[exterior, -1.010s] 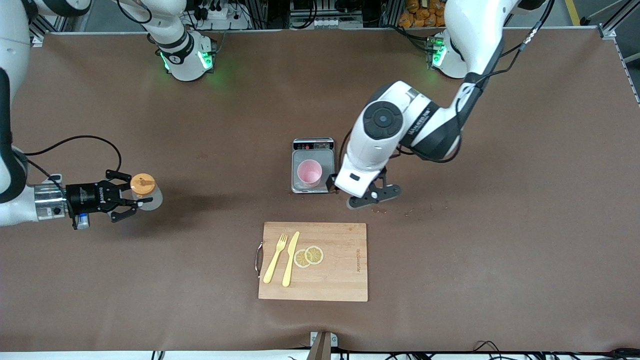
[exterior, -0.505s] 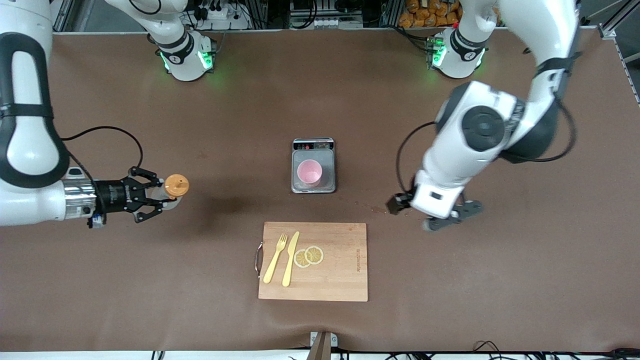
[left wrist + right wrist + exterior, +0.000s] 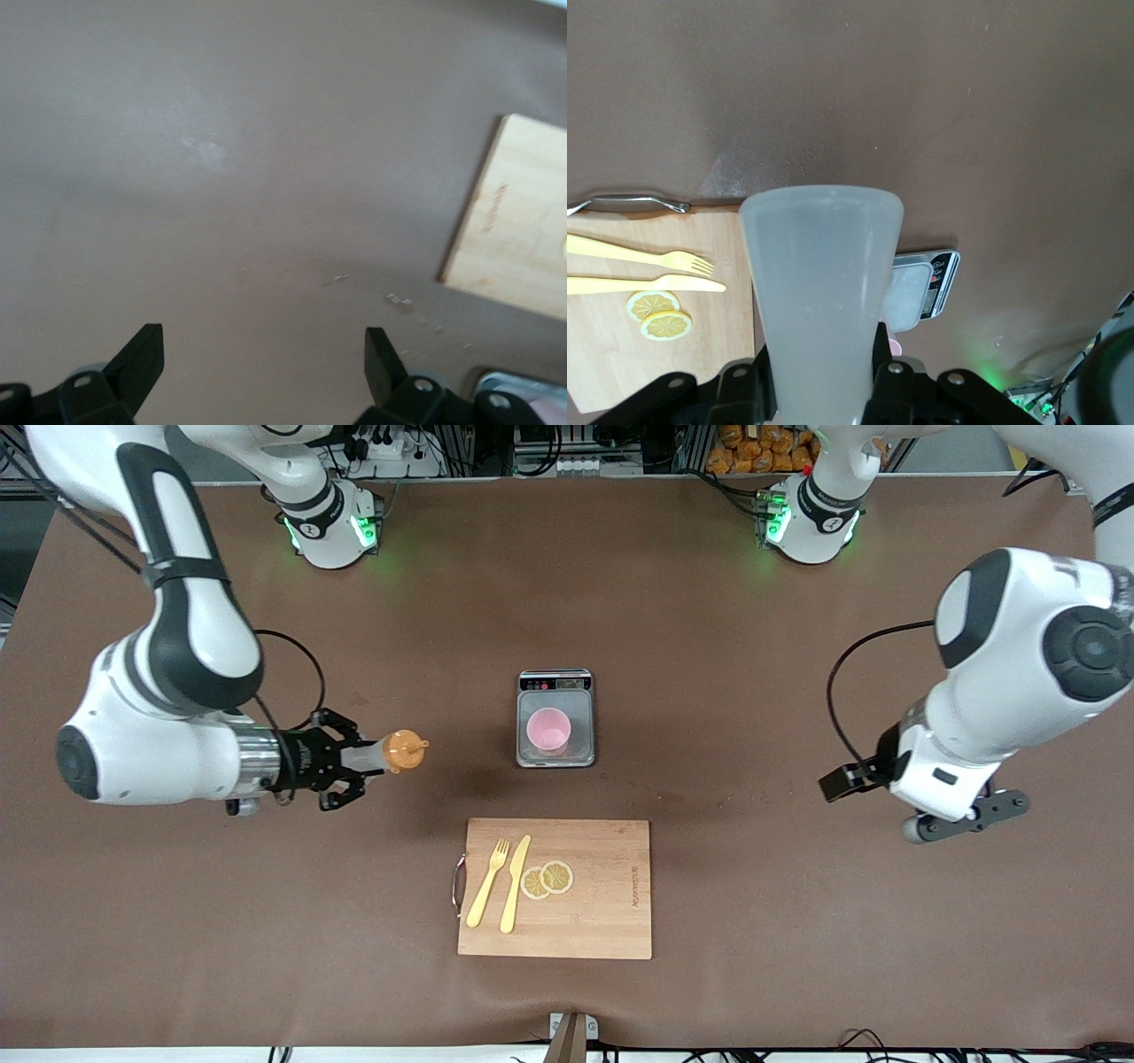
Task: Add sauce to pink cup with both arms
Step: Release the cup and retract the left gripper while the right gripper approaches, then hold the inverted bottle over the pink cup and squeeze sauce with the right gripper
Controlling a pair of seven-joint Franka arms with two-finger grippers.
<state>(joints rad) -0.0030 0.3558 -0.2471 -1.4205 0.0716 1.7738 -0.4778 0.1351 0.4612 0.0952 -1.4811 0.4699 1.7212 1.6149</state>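
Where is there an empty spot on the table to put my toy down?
Bare table lies between the cutting board and the left gripper, and between the scale and the bases. It is crowded where the right gripper brings the sauce toward the pink cup.

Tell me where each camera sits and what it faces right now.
Front: high across the table, facing both arms, the pink cup on the scale.
Left wrist: above bare table, open left gripper, cutting board corner.
Right wrist: along the sauce bottle in the shut right gripper.
Shared: board, scale.
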